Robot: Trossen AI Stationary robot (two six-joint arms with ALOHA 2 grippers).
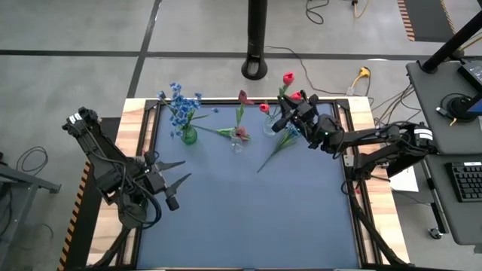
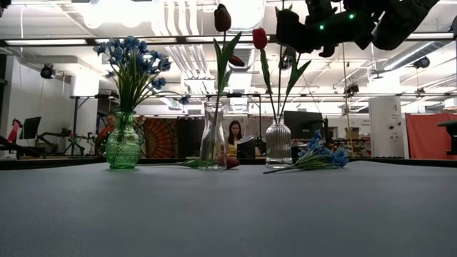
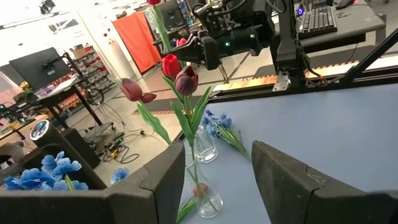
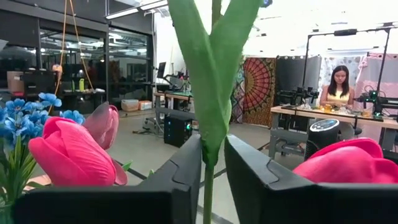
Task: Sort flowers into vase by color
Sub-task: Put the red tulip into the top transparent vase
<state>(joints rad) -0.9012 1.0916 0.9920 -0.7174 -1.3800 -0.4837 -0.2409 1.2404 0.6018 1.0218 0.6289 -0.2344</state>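
- High view showed three vases along the far edge of the blue-topped desk (image 1: 248, 218): a green glass vase (image 1: 189, 136) with a bunch of blue blossoms (image 1: 179, 105), a clear slim-necked glass vase (image 1: 238, 141) in the middle, and a clear ribbed glass vase (image 1: 270, 126) on the right.
- The blue bunch looked sorted, standing upright in the green vase.
- The middle vase held at least two dark red tulip buds (image 2: 223, 17); another red bud (image 2: 232, 161) lay on the desk at its foot, not yet placed.
- The ribbed vase carried at least one red tulip (image 2: 259, 38) on an upright stem.
- The right gripper (image 1: 289, 119) hung above the ribbed vase. In its wrist view a green tulip stem (image 4: 210, 124) ran up between its fingers (image 4: 180, 171), which stood close about it; whether they gripped or had just let go, I could not tell.
- A loose spray of blue flowers (image 2: 318, 158) lay on the desk beside the ribbed vase, wanting a move to the green vase.
- The left gripper (image 1: 172, 183) waited over the near left of the desk, fingers (image 3: 158, 180) apart and empty.
- I judged the job somewhat past halfway.
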